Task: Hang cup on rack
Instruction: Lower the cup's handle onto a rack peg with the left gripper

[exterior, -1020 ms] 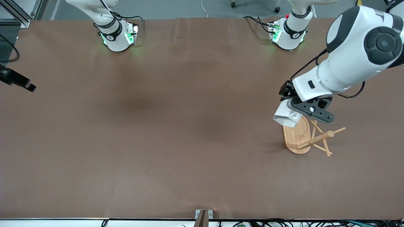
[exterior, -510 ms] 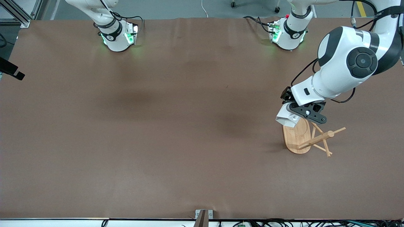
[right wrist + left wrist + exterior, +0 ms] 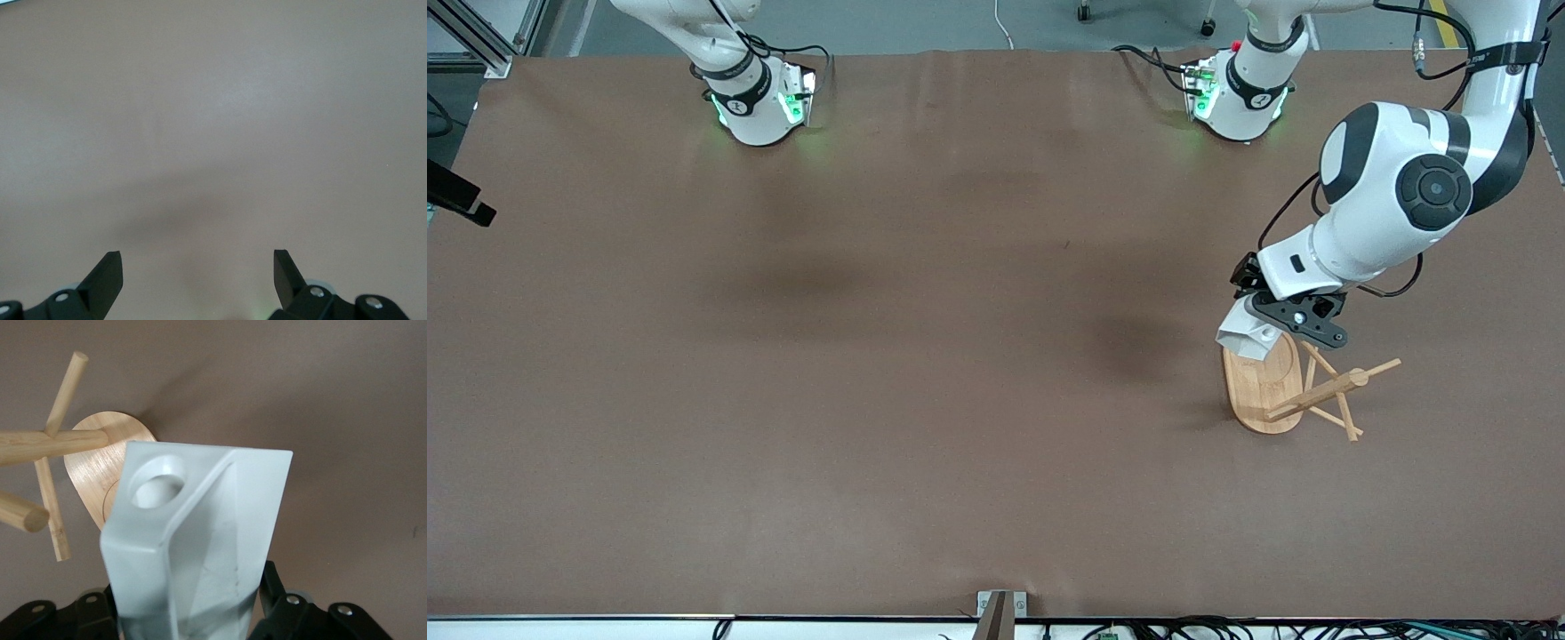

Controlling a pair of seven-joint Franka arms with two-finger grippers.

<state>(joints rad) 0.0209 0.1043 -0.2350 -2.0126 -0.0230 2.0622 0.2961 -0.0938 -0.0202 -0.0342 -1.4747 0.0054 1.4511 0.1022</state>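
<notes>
The left gripper (image 3: pixel 1279 327) is clamped on a small matte white faceted cup with a holed side handle (image 3: pixel 1243 329), holding it in the air over the end of the light bamboo mug rack's oval base (image 3: pixel 1261 391) that lies farther from the front camera. The rack stands on the brown tabletop (image 3: pixel 925 356) toward the left arm's end, its central post and thin crossing pegs (image 3: pixel 1334 391) leaning toward that same end in the front view.

In the left wrist view the cup (image 3: pixel 200 540) fills the middle of the picture, its round handle hole (image 3: pixel 159 483) close beside the bamboo pegs (image 3: pixel 47 447) with none of them through it; the oval base (image 3: pixel 100 463) shows beneath.

The right gripper (image 3: pixel 198 277) waits with its jaws spread wide and nothing between them, over bare tabletop (image 3: pixel 213 120); in the front view only a dark part at the edge of the picture (image 3: pixel 458 197) shows at the right arm's end.
</notes>
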